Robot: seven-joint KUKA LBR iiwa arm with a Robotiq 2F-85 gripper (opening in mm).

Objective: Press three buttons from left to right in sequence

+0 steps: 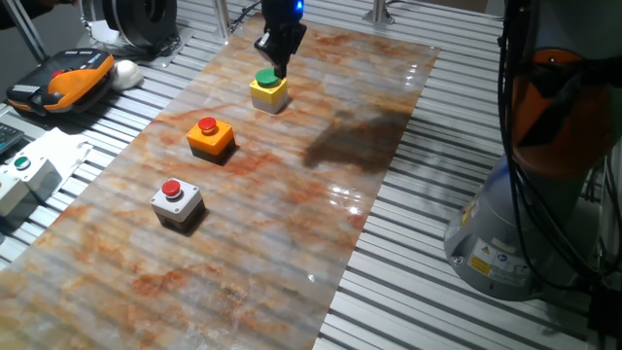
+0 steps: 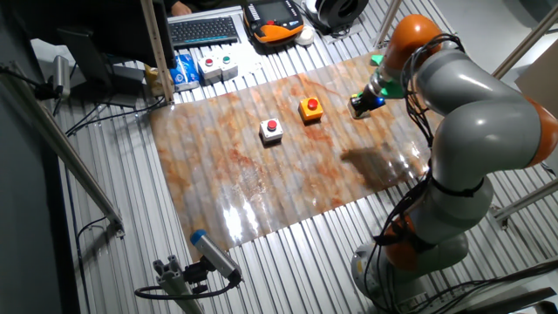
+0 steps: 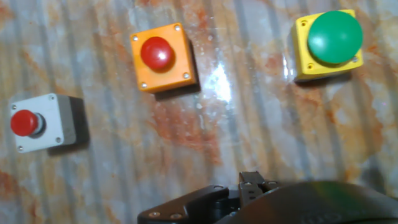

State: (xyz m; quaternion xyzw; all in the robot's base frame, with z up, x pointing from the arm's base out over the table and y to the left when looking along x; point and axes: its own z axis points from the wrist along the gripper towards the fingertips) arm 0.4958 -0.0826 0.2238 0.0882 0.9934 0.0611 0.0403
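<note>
Buttons in a diagonal row sit on the marbled sheet [image 1: 292, 194] covering the table: a grey box with a red cap [image 1: 176, 202], an orange box with a red cap [image 1: 211, 136], and a yellow box with a green cap [image 1: 268, 89]. One fixed view shows the gripper [image 1: 279, 64] seemingly at the green cap, but it is well above it, not touching. The other fixed view hides the yellow box behind the arm [image 2: 471, 131]. The hand view shows all three boxes from above. The jaws are together, holding nothing.
</note>
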